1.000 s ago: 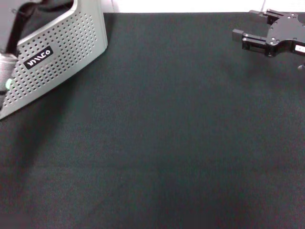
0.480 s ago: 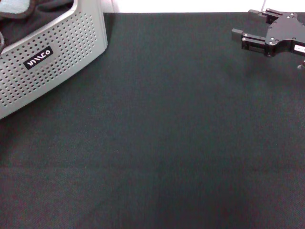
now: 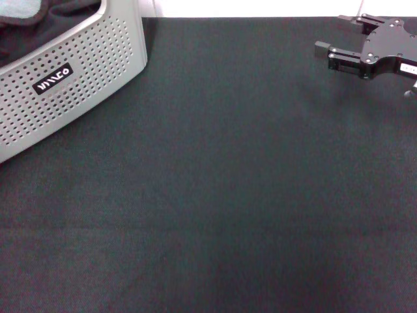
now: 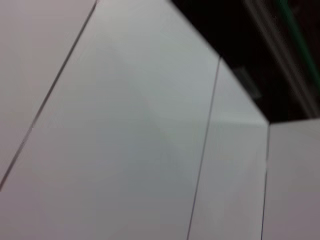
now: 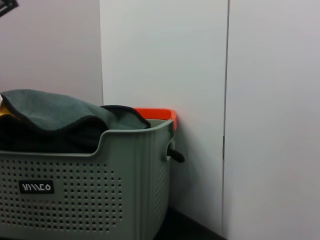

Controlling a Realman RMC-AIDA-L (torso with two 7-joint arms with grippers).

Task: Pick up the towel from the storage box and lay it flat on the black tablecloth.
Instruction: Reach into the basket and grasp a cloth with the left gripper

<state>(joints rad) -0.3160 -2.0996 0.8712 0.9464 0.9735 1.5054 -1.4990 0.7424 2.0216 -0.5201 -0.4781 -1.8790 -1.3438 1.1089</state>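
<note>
Box: the storage box [image 3: 71,85] sits on the black tablecloth [image 3: 221,195], far to the left of the right gripper [image 3: 326,52], at the cloth's back corner.
Towel: the towel [image 5: 55,112] is heaped in the box (over its rim).
Wall: behind box and gripper.

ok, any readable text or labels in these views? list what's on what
Black logo plate on the storage box: white stylised lettering, cannot be read for certain.
Same plate in the right wrist view: same lettering, no clearer.
White label on the right gripper: too small to read.
Left wrist view: no text.
</note>
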